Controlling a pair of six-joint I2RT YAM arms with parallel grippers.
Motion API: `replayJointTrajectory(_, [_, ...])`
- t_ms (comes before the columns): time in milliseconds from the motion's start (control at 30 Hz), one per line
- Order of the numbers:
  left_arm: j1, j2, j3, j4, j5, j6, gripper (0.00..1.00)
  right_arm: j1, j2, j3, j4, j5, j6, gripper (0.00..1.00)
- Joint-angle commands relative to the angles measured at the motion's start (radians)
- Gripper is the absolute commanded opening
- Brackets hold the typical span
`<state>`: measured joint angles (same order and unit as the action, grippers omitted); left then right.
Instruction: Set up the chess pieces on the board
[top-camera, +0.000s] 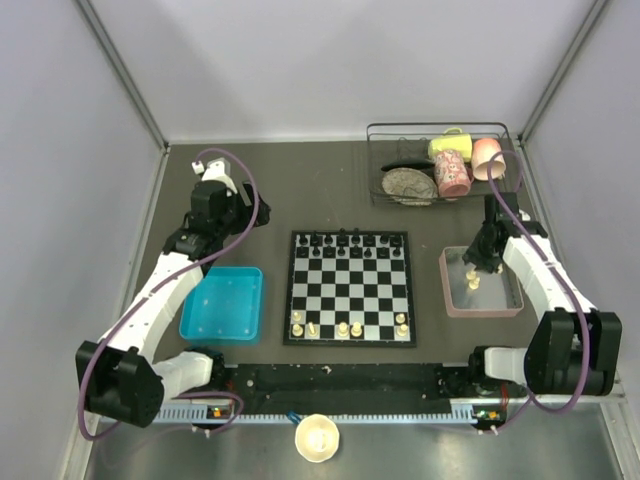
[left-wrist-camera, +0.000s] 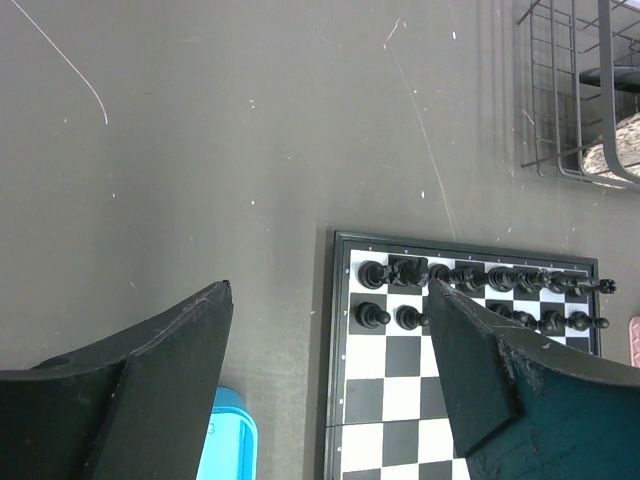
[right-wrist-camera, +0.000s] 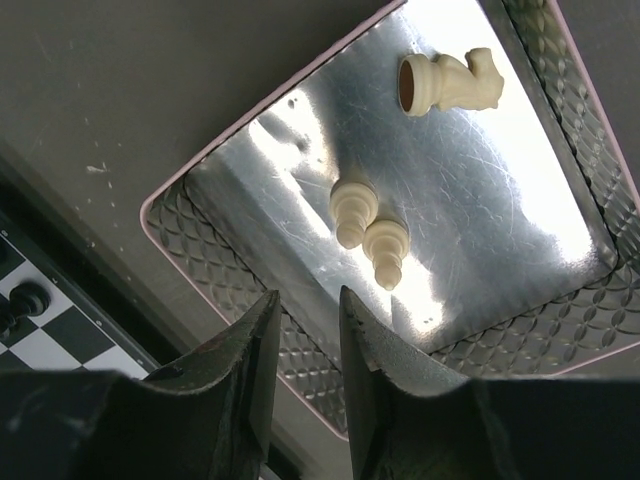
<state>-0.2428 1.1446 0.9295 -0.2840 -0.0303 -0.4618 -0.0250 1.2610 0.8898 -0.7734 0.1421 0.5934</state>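
Observation:
The board (top-camera: 350, 287) lies mid-table, black pieces (top-camera: 350, 242) along its far rows and several cream chess pieces (top-camera: 343, 328) on its near row. More cream pieces sit in the pinkish tray (top-camera: 505, 302) to its right. In the right wrist view these are two upright pawns (right-wrist-camera: 352, 212) side by side and a knight (right-wrist-camera: 448, 83) lying on its side. My right gripper (right-wrist-camera: 308, 293) hovers over the tray's far-left corner, its jaws a narrow gap apart with nothing between them. My left gripper (left-wrist-camera: 328, 282) hangs wide open and empty over the table left of the board's far-left corner (left-wrist-camera: 340, 240).
A blue tray (top-camera: 222, 305) lies left of the board. A wire rack (top-camera: 440, 165) at the back right holds cups and a plate. A small cream bowl (top-camera: 317, 437) sits by the near edge between the arm bases.

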Motion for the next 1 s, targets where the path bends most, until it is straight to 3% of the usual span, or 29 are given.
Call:
replayJointTrajectory(0, [-0.001, 0.012, 0.029, 0.057, 0.006, 0.015, 0.83, -0.016, 0.009, -0.014, 0.037, 0.004, -0.018, 0.32])
replayJointTrajectory(367, [-0.003, 0.014, 0.026, 0.060, 0.007, 0.014, 0.83, -0.029, 0.003, -0.029, 0.028, 0.060, -0.032, 0.36])
replayJointTrajectory(967, [-0.001, 0.015, 0.023, 0.062, -0.020, 0.017, 0.83, -0.038, 0.080, 0.000, 0.066, 0.045, -0.021, 0.34])
